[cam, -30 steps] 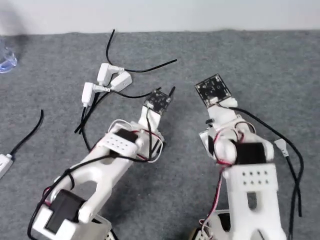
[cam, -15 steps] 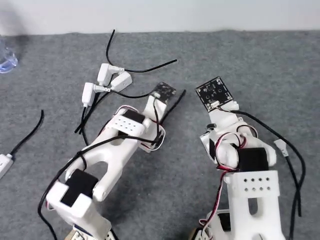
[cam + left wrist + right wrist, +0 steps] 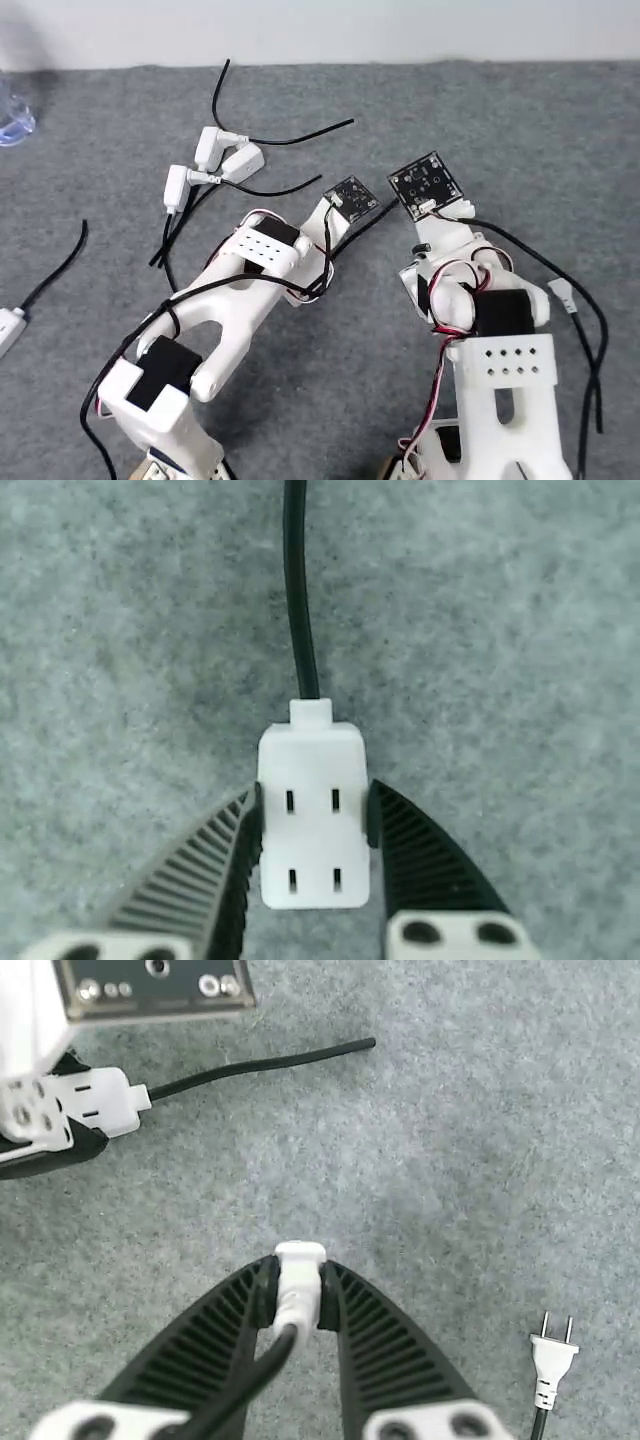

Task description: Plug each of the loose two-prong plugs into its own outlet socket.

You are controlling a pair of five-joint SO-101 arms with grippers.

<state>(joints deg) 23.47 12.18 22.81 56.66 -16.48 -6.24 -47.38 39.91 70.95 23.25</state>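
Note:
My left gripper (image 3: 312,825) is shut on a white outlet socket (image 3: 310,770) that has two pairs of slots and a black cord (image 3: 298,590) leading away over the grey carpet. My right gripper (image 3: 298,1295) is shut on a white two-prong plug (image 3: 298,1265), its black cord running back between the fingers. In the right wrist view the held socket (image 3: 100,1100) shows a short way off, beside the left arm's camera board (image 3: 150,985). A second loose plug (image 3: 553,1355) lies on the carpet near the right arm (image 3: 497,350), seen from above as plug (image 3: 563,293).
Several white connectors (image 3: 215,160) with tangled black cords lie at the back left. Another white piece (image 3: 8,325) with a cord sits at the left edge. A clear bottle (image 3: 12,115) stands far left. The carpet (image 3: 540,130) runs back to a pale wall.
The left arm has turned a little and closed on the socket, its wrist close beside the right arm's wrist. The right arm has hardly moved.

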